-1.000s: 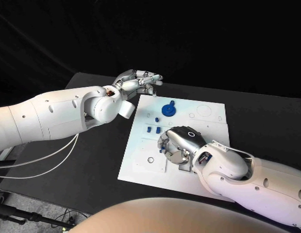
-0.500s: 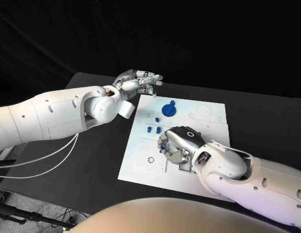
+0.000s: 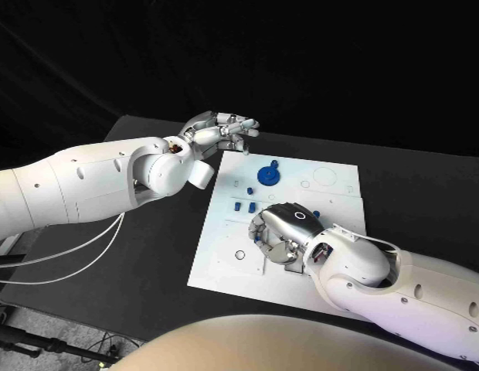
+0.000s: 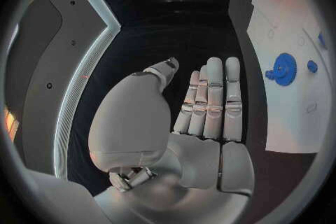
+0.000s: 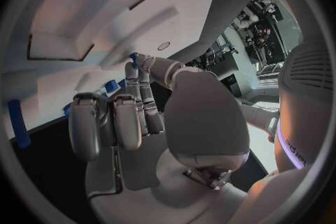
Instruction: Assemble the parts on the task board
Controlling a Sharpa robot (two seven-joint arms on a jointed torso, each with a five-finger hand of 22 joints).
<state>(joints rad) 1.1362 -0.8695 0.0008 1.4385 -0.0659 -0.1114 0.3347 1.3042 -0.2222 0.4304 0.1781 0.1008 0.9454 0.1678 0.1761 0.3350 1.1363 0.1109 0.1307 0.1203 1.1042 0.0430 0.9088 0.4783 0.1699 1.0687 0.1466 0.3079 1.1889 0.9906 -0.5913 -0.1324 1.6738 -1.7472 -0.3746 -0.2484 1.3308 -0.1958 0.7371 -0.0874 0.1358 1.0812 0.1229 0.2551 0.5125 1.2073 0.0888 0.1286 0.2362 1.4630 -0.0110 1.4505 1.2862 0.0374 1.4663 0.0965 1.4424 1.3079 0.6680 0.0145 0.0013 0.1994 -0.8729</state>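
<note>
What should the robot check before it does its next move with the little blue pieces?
1. Left hand out of the way: ok. It hovers beyond the far left corner of the task board, fingers straight, holding nothing.
2. Right hand over the work spot: ok. It is low over the middle of the board, fingers curled down.
3. Right hand really holds a piece: cannot tell. A bit of blue shows at a fingertip in the right wrist view, but the grip is hidden.
4. Blue gear seated on the board: ok, it lies flat near the far edge.
5. Small blue pegs clear of the right hand: ok, they sit just beside it, untouched.
</note>
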